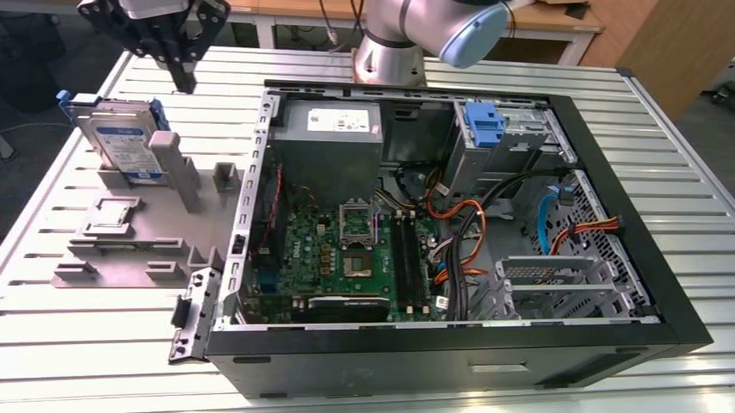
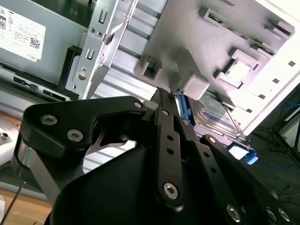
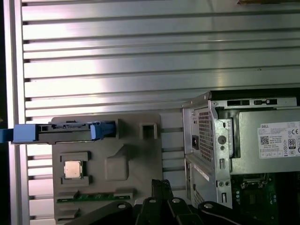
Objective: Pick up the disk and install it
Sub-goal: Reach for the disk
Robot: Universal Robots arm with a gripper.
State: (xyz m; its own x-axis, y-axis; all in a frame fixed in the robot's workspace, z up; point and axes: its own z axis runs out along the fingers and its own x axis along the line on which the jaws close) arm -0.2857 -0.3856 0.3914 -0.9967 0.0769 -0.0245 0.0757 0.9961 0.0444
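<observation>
At the exterior view's upper left, above the slatted metal table, the gripper hangs with its black fingers pointing straight down. It is clear of everything beneath it. The arm rises from behind the far wall of the open computer case and reaches across toward that side. The fingers taper to a single narrow tip in the exterior view. In both wrist views the gripper shows its pincer closed, finger against finger, with nothing held between them. The disk stands on its edge in a slot of the grey fixture, well outside the case. It is nearly upright, with its white-and-blue label facing forward and its blue rails showing at the top corners. The fingertip hovers higher than the disk's top edge, near it and a little toward the exterior view's right, apart from it. In the first wrist view the disk is seen edge-on along one side of the fixture, with a small square chip seated in a pocket just beside it. In the second wrist view the disk lies beyond the fingertips, partly behind a grey post of the fixture. Inside the case the grey power supply and the green motherboard lie exposed, and a blue latch piece stands at the drive bay.
</observation>
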